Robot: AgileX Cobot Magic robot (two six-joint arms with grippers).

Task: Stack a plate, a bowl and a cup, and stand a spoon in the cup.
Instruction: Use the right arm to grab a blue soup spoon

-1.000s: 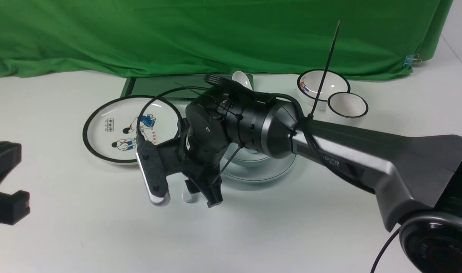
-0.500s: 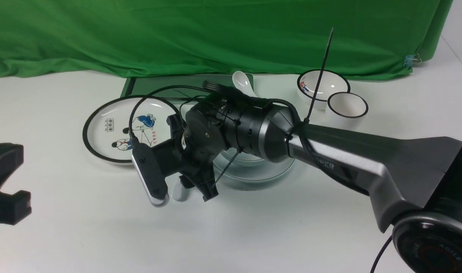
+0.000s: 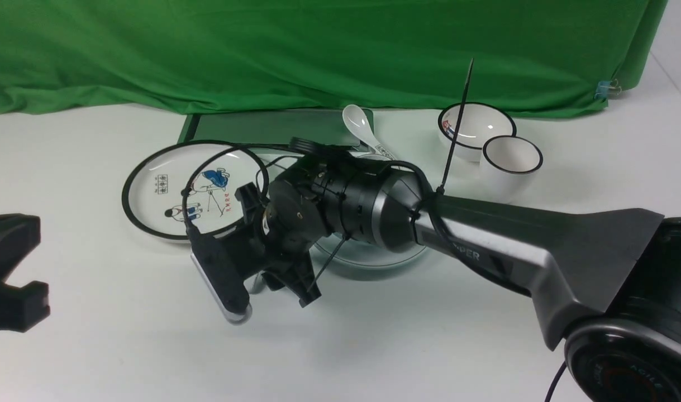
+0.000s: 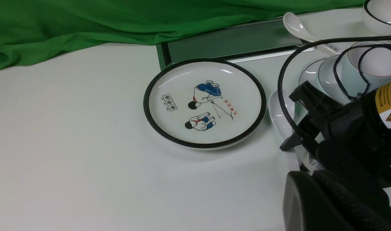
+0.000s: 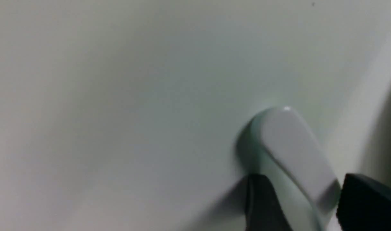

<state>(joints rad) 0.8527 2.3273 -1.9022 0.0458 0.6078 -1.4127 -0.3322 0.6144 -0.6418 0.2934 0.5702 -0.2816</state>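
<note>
**Spoon** (image 5: 291, 150). Plain, pale, unmarked. It lies flat on the table (image 3: 122, 335), near-left of the stack. The scoop is just beside the cartoon plate (image 3: 144, 195) and the handle runs toward the near side.

**Right gripper** (image 3: 267, 287). Lowered over the handle end. The jaws are apart, one dark finger on each side of the handle, and no clamp on it shows.

**Left gripper** (image 3: 10, 268). At the near left edge, jaws together, holding nothing, well apart from the crockery.

**Stack.** Plate (image 3: 374, 258) at centre, bowl (image 4: 327, 77) on it, cup (image 4: 375, 61) in the bowl. The right arm hides most of it in the front view; the left wrist view shows all three.

**Other ware.**
- The marked spoon (image 3: 358, 120) is far centre, by the green tray (image 3: 262, 125).
- The white bowl (image 3: 474, 125) and white cup (image 3: 510, 156) are far right, just beside each other.
- The green cloth (image 3: 318, 50) hangs behind.

**Step in hand (judged).** The stacking looks complete. The last item, the spoon, is at the grasp stage and not yet lifted.

**Next move (judged).**
- Close squarely on the narrow glazed handle, which probably slips easily.
- Lift it clear of the cartoon plate.
- Turn the spoon toward upright, carry it right to the cup and lower it in gently.

The cup sits loose in the bowl, so a knock could tip it.
</note>
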